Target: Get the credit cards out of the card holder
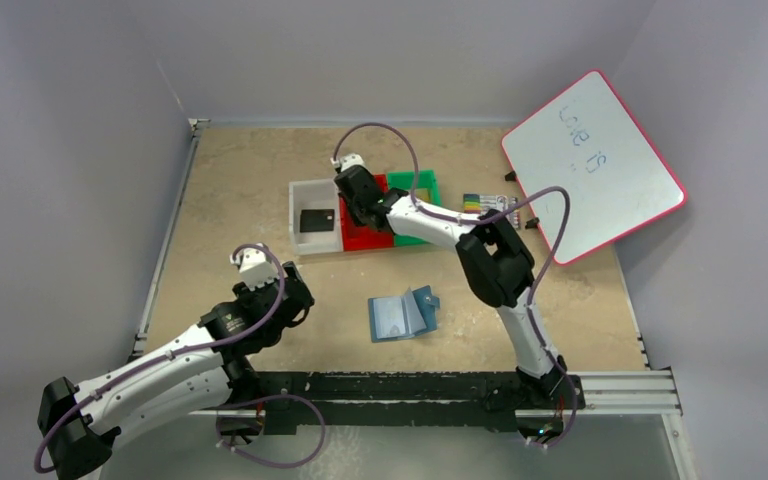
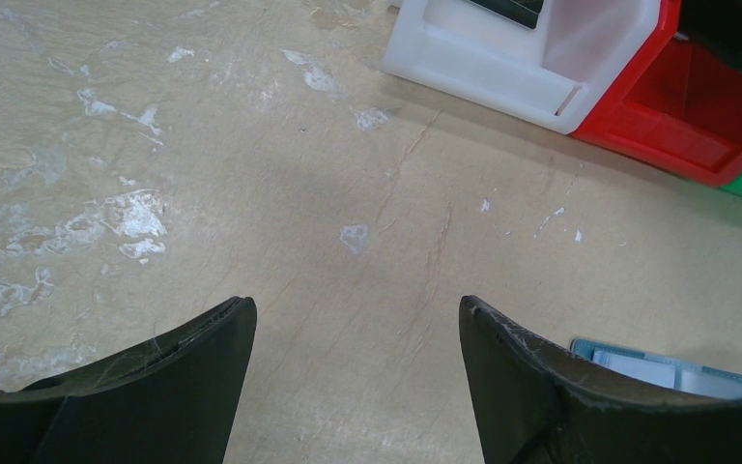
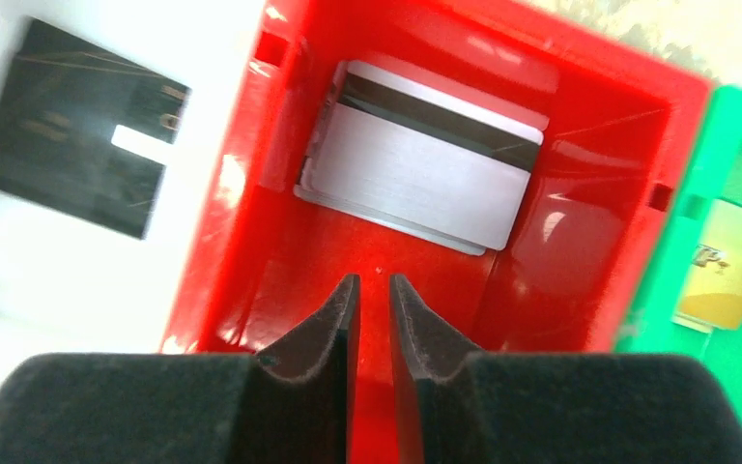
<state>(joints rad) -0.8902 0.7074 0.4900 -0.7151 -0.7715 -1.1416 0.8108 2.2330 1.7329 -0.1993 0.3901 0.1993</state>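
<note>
The teal card holder (image 1: 403, 315) lies open on the table near the middle front; its corner shows in the left wrist view (image 2: 676, 372). A black credit card (image 1: 316, 219) lies in the white bin (image 3: 77, 169). Silver-grey cards (image 3: 415, 179) lie stacked in the red bin. A gold card (image 3: 729, 266) lies in the green bin. My right gripper (image 3: 372, 285) hangs over the red bin (image 1: 365, 242), its jaws a narrow gap apart and empty. My left gripper (image 2: 357, 314) is wide open and empty above bare table, left of the card holder.
The white bin (image 1: 300, 240), red bin and green bin (image 1: 430, 185) stand in a row at the back middle. A pack of coloured markers (image 1: 490, 203) lies right of them. A whiteboard (image 1: 592, 165) leans at the back right.
</note>
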